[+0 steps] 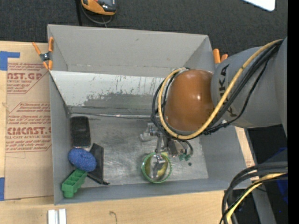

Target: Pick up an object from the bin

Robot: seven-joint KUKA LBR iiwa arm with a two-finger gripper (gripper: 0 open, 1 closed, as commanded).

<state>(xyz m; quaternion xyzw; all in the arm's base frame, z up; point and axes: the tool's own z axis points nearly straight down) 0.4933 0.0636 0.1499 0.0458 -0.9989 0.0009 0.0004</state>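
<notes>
Pincer (159, 160) sits low over round green object (156, 168) directly beneath; whether clenched cannot be told; lift judged outstanding.

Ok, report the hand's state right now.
The hand: open or closed cannot be told; it is down at the round green-rimmed thing near the front of the bin.
</notes>
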